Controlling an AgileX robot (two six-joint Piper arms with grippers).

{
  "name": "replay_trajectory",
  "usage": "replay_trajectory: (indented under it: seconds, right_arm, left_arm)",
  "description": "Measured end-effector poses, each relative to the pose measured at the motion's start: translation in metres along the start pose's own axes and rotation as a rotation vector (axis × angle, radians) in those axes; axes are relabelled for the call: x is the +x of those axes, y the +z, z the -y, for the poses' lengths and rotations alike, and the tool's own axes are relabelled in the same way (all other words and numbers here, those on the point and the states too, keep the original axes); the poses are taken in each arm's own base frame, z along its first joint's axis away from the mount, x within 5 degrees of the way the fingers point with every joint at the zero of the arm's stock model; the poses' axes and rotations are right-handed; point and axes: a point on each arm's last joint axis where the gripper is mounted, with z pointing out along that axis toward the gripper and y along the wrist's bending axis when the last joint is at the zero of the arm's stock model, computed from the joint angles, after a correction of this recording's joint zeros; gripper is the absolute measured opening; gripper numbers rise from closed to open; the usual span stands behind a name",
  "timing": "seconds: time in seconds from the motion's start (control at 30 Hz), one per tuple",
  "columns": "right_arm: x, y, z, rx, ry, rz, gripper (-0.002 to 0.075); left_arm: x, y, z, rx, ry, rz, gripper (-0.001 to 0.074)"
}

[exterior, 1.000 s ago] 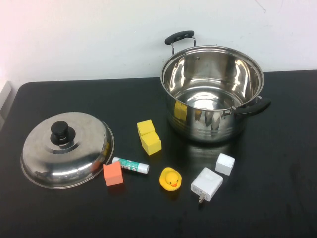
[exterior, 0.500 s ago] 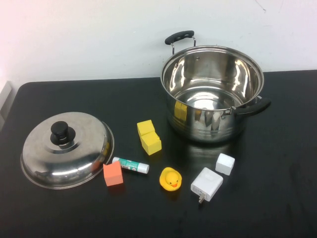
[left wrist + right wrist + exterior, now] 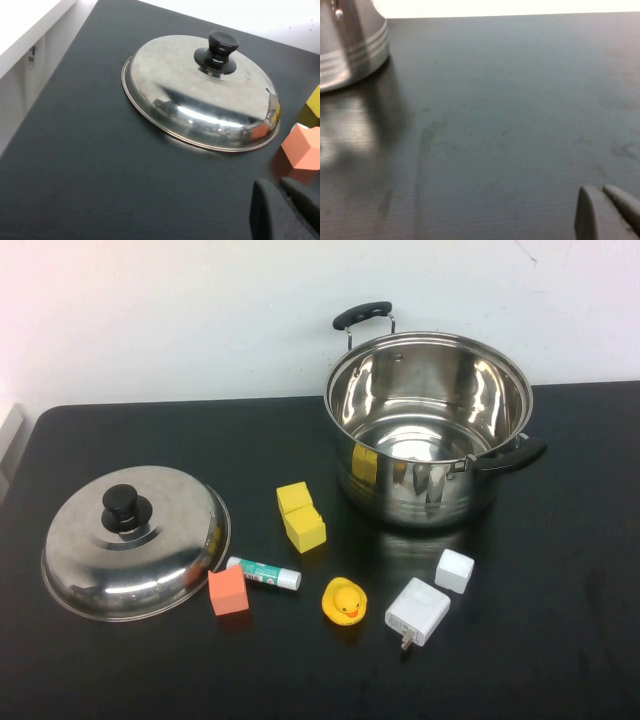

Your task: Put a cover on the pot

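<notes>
The shiny steel pot with two black side handles stands open and empty at the back right of the black table. Its wall shows in the right wrist view. The domed steel lid with a black knob lies knob up at the front left. It also shows in the left wrist view. My left gripper is shut and empty, low over the table, short of the lid. My right gripper is shut and empty over bare table, well clear of the pot. Neither arm shows in the high view.
Between lid and pot lie two yellow blocks, an orange cube just short of the lid's rim, a glue stick, a yellow rubber duck, a white charger and a small white cube. A white wall stands behind the table.
</notes>
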Motion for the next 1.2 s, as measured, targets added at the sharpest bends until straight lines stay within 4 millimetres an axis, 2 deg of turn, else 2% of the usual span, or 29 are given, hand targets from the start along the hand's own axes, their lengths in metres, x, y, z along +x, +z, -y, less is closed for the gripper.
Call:
replay_trajectory:
  seconds: [0.2,0.37,0.7,0.93,1.07,1.2]
  right_arm:
    - [0.000,0.000,0.000,0.000,0.000,0.000,-0.0002]
    - [0.000,0.000,0.000,0.000,0.000,0.000,-0.0002]
    - [0.000,0.000,0.000,0.000,0.000,0.000,-0.0002]
    - [0.000,0.000,0.000,0.000,0.000,0.000,-0.0002]
    - [0.000,0.000,0.000,0.000,0.000,0.000,-0.0002]
    - [0.000,0.000,0.000,0.000,0.000,0.000,-0.0002]
  left_arm:
    - [0.000,0.000,0.000,0.001,0.000,0.004,-0.0002]
    - [-0.007,0.000,0.001,0.022,0.000,0.097,-0.0002]
    - [-0.053,-0.019,0.013,0.131,0.100,0.657,-0.0002]
    - [-0.070,-0.037,0.018,0.200,0.089,0.934,-0.0001]
    - [-0.075,-0.044,0.019,0.243,0.032,1.016,-0.0002]
    - [-0.089,-0.049,0.023,0.262,-0.078,0.945,-0.0001]
